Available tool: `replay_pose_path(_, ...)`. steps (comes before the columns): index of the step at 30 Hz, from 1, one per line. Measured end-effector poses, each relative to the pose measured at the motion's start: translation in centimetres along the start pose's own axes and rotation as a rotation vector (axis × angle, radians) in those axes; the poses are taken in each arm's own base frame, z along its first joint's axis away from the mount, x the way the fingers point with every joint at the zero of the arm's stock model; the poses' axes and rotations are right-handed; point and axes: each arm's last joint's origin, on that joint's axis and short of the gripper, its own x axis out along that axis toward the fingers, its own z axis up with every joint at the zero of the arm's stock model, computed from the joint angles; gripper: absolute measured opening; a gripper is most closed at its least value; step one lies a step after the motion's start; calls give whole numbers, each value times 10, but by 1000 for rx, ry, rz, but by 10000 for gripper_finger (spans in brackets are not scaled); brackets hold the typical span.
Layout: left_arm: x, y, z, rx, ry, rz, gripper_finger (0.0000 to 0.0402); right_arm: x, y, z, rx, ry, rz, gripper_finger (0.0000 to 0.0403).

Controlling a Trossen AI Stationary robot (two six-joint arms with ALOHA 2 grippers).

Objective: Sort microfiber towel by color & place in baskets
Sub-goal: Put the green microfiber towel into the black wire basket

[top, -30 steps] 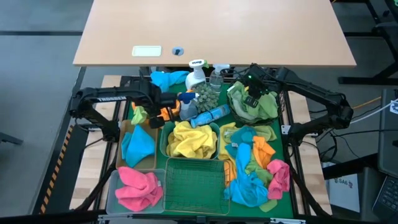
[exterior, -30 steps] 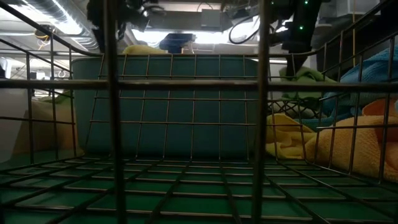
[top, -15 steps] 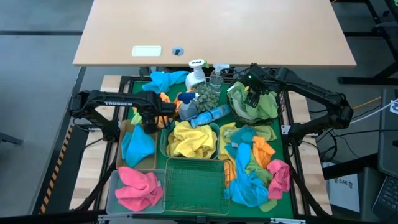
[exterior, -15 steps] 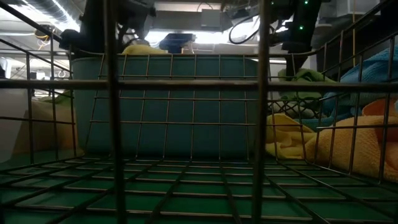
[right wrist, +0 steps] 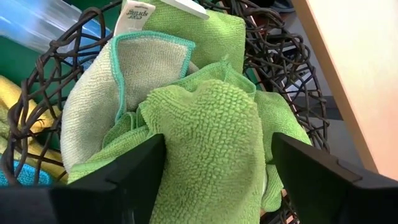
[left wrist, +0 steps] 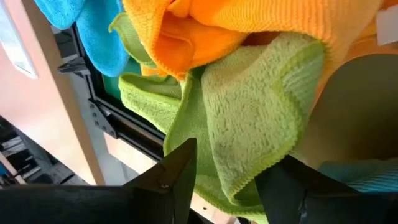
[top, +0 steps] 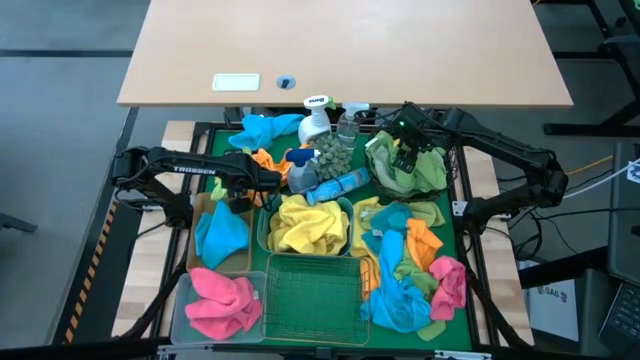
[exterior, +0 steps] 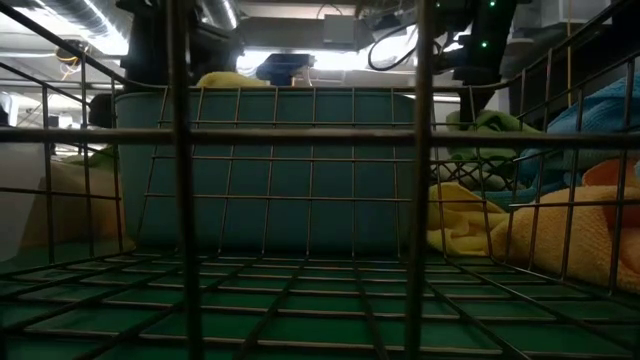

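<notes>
Green cloth fills your round black wire-mesh basket at upper right of the high view, and your right tool hangs over it, fingers spread wide, holding nothing. Spray bottles crowd the middle, between both arms. At centre left, your left tool stands partly open around a lime towel under an orange one. Loose towels heap at lower right; yellow ones sit in the teal plastic tub.
</notes>
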Motion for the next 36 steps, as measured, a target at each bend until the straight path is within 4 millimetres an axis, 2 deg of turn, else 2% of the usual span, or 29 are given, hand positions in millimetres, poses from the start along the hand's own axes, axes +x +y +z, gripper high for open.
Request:
replay_pose_path(5,1,1,1,-10,-9,-4,88,-5,-2,3,4,-17,-2,293)
replay_pose_path(10,1,0,2,-17,-17,-6,10,-23,-7,8,15,-57,-6,293)
replay_pose_path(16,-11,0,0,17,-6,0,2,-46,-14,13,28,-104,-11,293)
replay_pose_path(24,-56,11,-5,1,-41,10,1,-67,-20,16,41,-152,-16,293)
replay_pose_path(29,-96,22,-7,-63,-199,-47,1,-73,-21,18,45,-179,1,293)
replay_pose_path(36,-152,53,-21,-182,-440,-108,0,-73,-16,19,28,-209,183,293)
